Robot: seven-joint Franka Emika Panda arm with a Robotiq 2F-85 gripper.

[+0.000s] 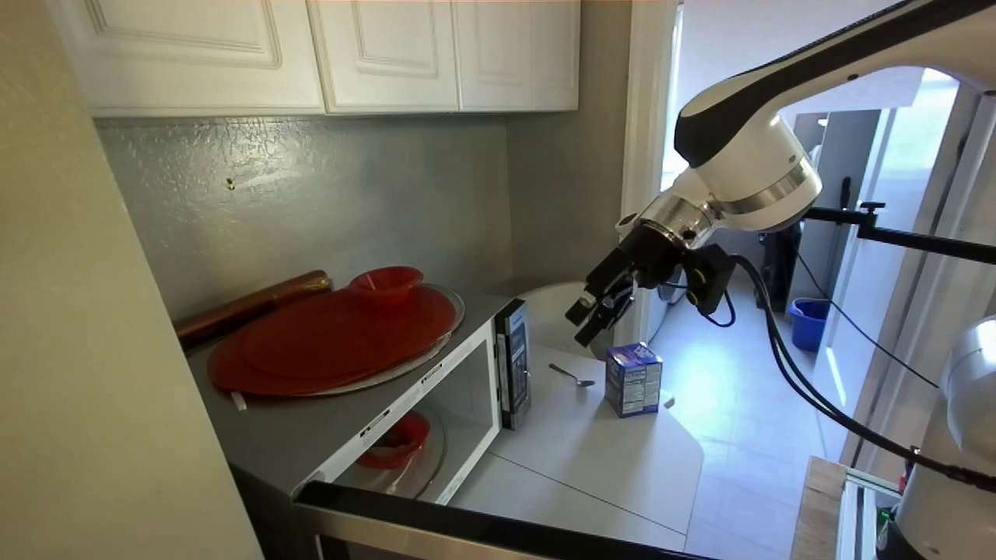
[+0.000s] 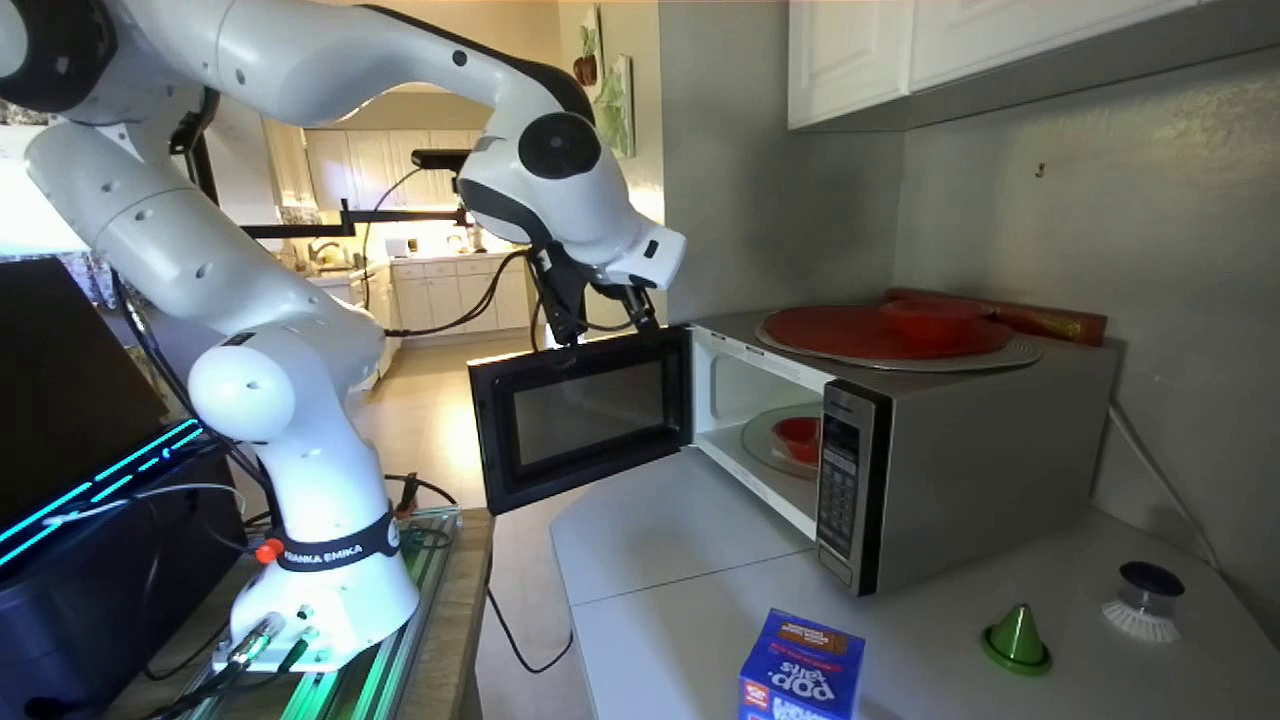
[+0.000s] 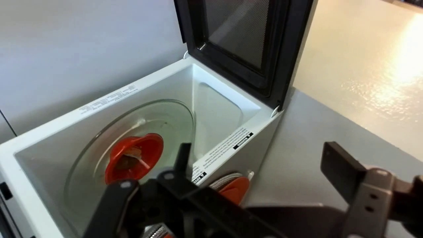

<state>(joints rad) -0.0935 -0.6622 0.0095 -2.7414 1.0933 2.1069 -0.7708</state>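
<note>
Fingers (image 3: 343,168) are spread wide with nothing between them, so my gripper (image 3: 259,158) hangs there holding zip. On my wrist view a red bowl (image 3: 150,148) sits left of center, on the glass turntable (image 3: 168,115) inside the microwave (image 3: 214,109). Something brownish is in it, too blurry for me to name. The door (image 3: 241,36) is swung open at the top of that frame. In an exterior view I've got a blue Pop-Tarts box (image 2: 800,660) at the bottom, right of center, and a green cone (image 2: 1018,637) toward the lower right. An exterior view also shows a spoon (image 1: 574,377) near that box.
</note>
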